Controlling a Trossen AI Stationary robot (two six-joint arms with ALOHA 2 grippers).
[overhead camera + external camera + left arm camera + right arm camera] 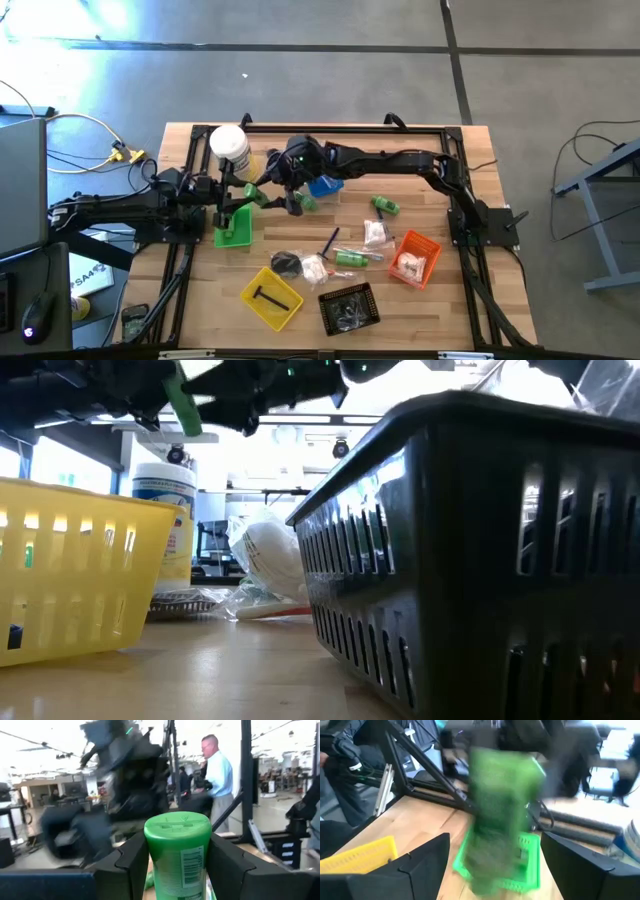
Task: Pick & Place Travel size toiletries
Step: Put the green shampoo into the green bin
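Presently the surface (200, 310) carries several trays. The black tray (349, 307) holds dark bits, the orange tray (414, 258) white sachets, the yellow tray (271, 296) a black T-piece; the green tray (234, 226) sits below the tools. The left tool (176, 870) pinches a green bottle (178, 855) by its sides, above the green tray. The right tool (495, 865) stands spread just beside it, gripping nothing. The bottle looks light, stiff and smooth-walled, probably slippery; a mid-body grip across its width seems soundest.
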